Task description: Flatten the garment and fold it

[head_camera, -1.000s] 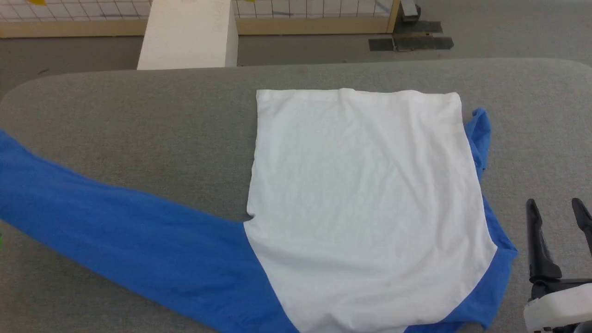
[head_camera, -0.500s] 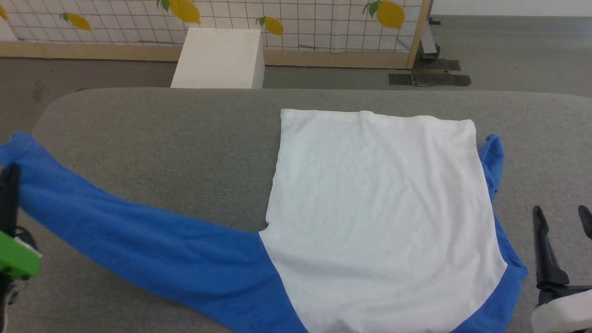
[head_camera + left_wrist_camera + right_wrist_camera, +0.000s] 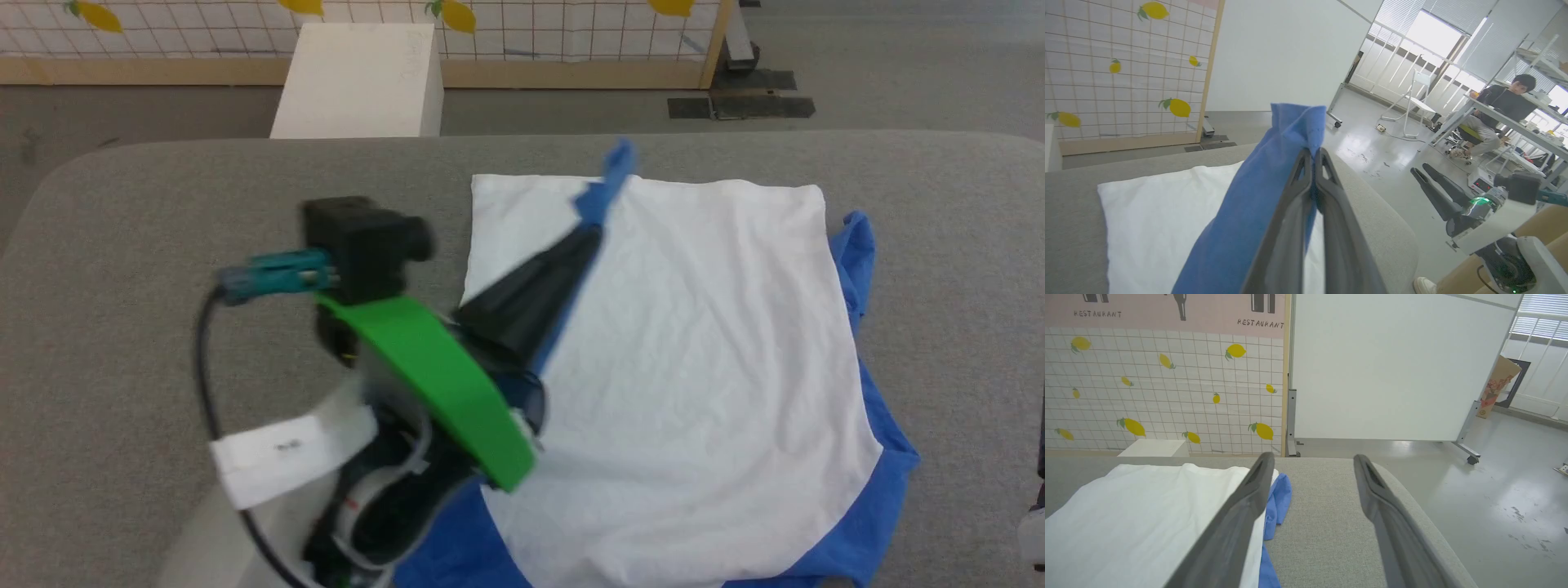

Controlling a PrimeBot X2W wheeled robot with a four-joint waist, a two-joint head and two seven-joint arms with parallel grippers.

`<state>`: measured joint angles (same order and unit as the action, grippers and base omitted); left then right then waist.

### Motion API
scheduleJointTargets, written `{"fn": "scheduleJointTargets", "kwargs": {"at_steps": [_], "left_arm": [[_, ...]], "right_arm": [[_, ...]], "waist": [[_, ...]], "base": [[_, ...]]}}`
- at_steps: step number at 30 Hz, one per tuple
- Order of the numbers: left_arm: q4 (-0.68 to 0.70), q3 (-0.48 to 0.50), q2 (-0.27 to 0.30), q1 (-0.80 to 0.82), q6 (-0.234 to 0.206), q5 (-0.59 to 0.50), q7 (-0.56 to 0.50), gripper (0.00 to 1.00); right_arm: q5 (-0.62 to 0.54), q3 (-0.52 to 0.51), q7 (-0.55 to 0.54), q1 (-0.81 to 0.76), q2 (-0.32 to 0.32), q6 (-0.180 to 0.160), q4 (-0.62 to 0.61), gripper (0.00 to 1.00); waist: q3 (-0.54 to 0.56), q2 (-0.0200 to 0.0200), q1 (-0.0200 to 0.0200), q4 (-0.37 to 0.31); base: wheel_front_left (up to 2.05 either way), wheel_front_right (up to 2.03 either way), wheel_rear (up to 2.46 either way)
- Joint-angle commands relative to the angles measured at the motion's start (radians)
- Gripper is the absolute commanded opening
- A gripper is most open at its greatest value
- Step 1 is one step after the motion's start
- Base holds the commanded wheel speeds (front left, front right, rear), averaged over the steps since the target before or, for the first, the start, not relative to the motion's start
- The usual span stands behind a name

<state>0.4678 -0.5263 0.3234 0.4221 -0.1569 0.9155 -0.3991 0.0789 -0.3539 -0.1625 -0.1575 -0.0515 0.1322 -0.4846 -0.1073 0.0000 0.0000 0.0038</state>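
Blue sleeve (image 3: 608,175) mostly behind left claw (image 3: 589,237)

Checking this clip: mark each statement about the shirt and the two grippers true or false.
1. The left gripper is shut on the blue sleeve. True.
2. The right gripper grips the garment. False: its jaws stand open and hold nothing.
3. The held sleeve is lifted over the garment's white body. True.
4. The garment lies on a wooden floor. False: it lies on a grey table.
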Motion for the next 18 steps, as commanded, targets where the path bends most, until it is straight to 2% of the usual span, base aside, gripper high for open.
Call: {"fn": "scheduleJointTargets", "kwargs": {"at_steps": [1, 4, 7, 8, 14, 18], "left_arm": [[-0.016, -0.034, -0.041, 0.029, 0.009, -0.004, -0.003, 0.0], [-0.079, -0.135, -0.139, 0.058, 0.029, -0.017, 0.005, 0.0], [-0.168, -0.202, -0.211, 0.057, 0.047, -0.026, 0.042, 0.0], [-0.245, -0.246, -0.24, 0.05, 0.064, -0.022, 0.068, 0.0], [-0.594, -0.371, -0.268, 0.079, 0.109, -0.063, 0.138, 0.0], [-0.801, -0.435, -0.272, 0.112, 0.11, -0.06, 0.216, 0.0]], "right_arm": [[0.001, -0.01, 0.003, 0.019, 0.001, -0.002, -0.009, 1.0], [0.007, -0.036, 0.003, 0.025, 0.001, -0.002, -0.013, 1.0], [0.016, -0.048, 0.003, 0.024, 0.001, -0.002, -0.011, 1.0], [0.025, -0.052, 0.005, 0.025, 0.001, -0.002, -0.008, 1.0], [0.044, -0.035, 0.012, 0.035, 0.001, -0.002, 0.008, 1.0], [0.048, -0.004, 0.019, 0.056, 0.001, -0.002, 0.025, 1.0]], "waist": [[-0.02, 0.0, 0.0, -0.03], [-0.036, 0.0, 0.0, -0.063], [-0.052, 0.0, 0.0, -0.094], [-0.066, 0.0, 0.0, -0.114], [-0.116, 0.0, 0.0, -0.167], [-0.153, 0.0, 0.0, -0.204]], "base": [[0.0, 0.0, 0.0], [0.0, 0.0, 0.0], [0.0, 0.0, 0.0], [0.0, 0.0, 0.0], [0.0, 0.0, 0.0], [0.0, 0.0, 0.0]]}}
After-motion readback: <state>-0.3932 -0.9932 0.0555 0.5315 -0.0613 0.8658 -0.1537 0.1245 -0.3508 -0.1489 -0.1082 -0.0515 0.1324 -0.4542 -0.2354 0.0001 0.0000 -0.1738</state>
